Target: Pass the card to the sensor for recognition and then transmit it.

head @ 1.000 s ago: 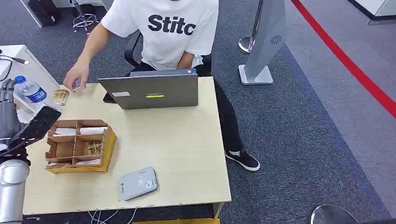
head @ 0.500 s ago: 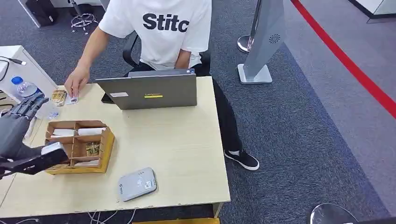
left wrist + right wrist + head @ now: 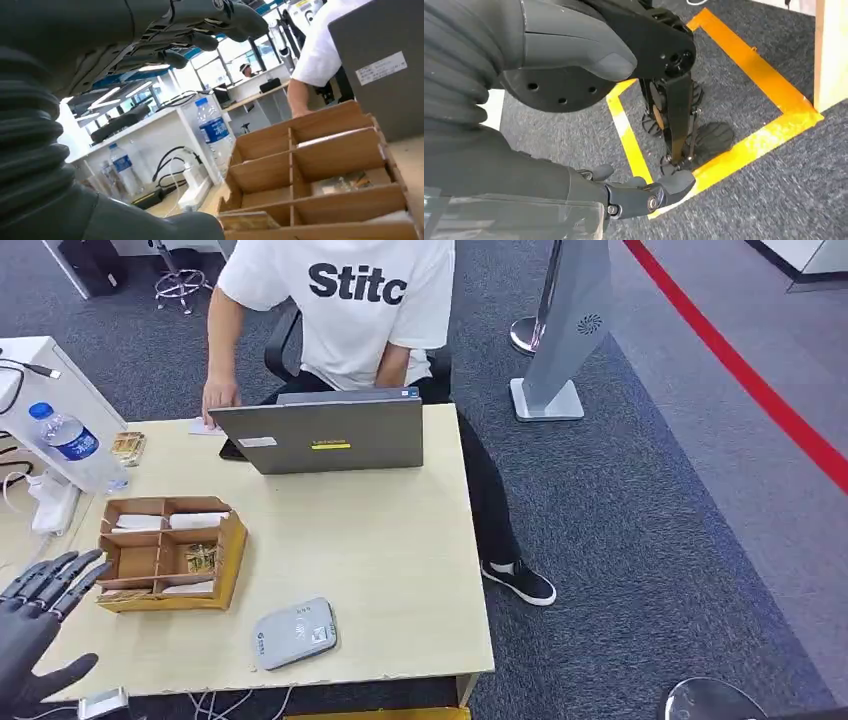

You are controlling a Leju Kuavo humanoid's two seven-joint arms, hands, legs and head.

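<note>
left hand (image 3: 35, 625) spread and holding nothing just beside the cardboard tray (image 3: 235, 552), cards (image 3: 198, 521) lie in its compartments, reader (image 3: 295, 633) near tray; approach should drop fingers straight into one compartment, pinching a single card

Seen from high on the robot's body, the head camera looks forward and steeply down across the worktop (image 3: 400, 540), with the cardboard organiser (image 3: 170, 552) left of centre and a laptop (image 3: 320, 435) beyond it. The left wrist camera sits low and close beside that same organiser (image 3: 320, 175), facing along the worktop past the left robot hand (image 3: 150, 40) toward the laptop's lid (image 3: 385, 65) and a water bottle (image 3: 212, 127); both views share these. The right wrist camera points down at carpet (image 3: 774, 190) and yellow floor tape (image 3: 744, 145), behind the right robot hand (image 3: 589, 55).
</note>
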